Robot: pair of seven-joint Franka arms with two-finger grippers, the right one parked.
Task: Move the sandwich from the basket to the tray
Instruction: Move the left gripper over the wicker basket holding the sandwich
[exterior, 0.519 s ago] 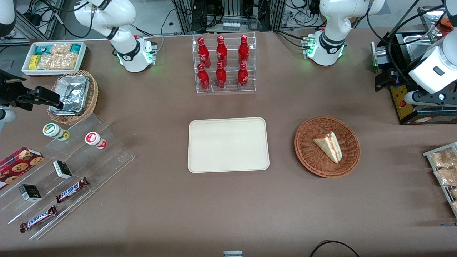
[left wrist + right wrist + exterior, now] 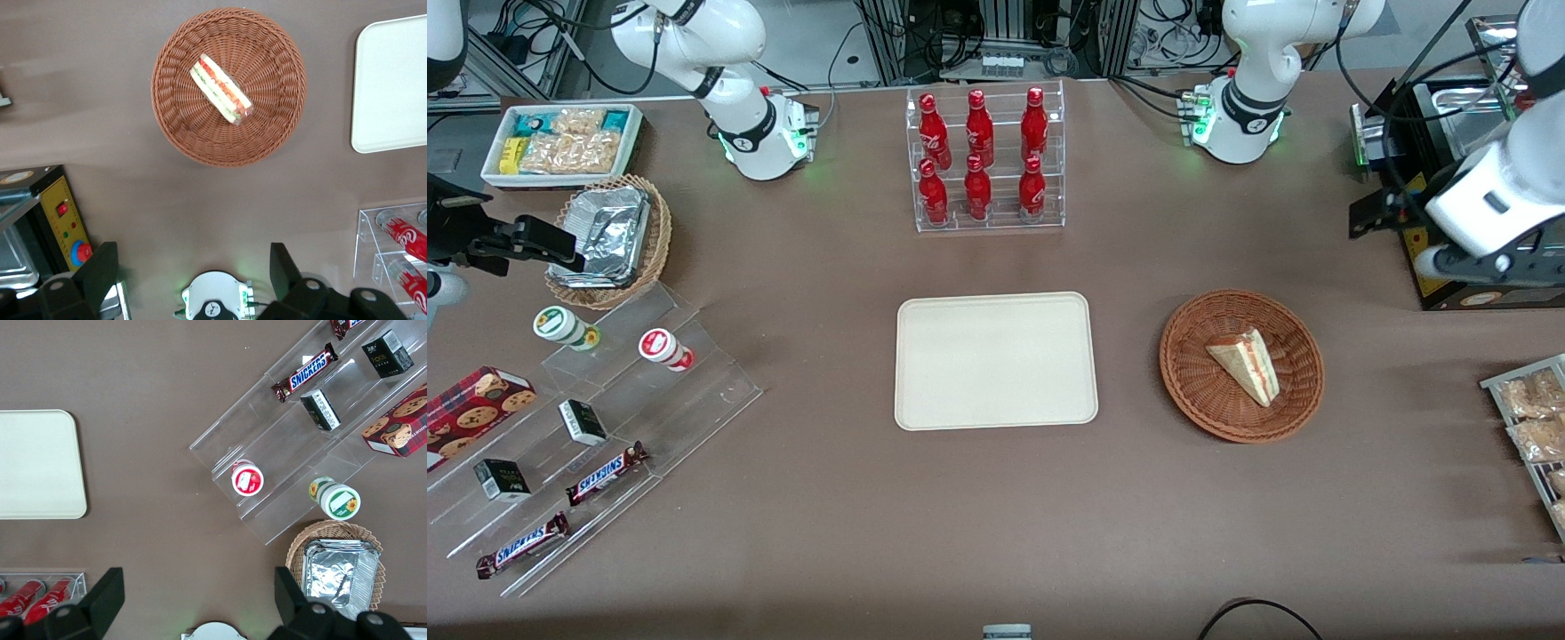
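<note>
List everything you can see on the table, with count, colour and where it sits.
sandwich: 1, cream, in the basket
basket: 1, reddish-brown, beside the tray, toward the working arm's end
tray: 1, cream, mid-table
bottles: 6, red, in a clear rack farther from the camera than the tray
foil basket: 1, tan, toward the parked arm's end
Snickers: 2, brown, on the clear steps
cookie box: 1, red, beside the steps
pincer: 1, black, open, high above the table, farther from the camera than the basket
</note>
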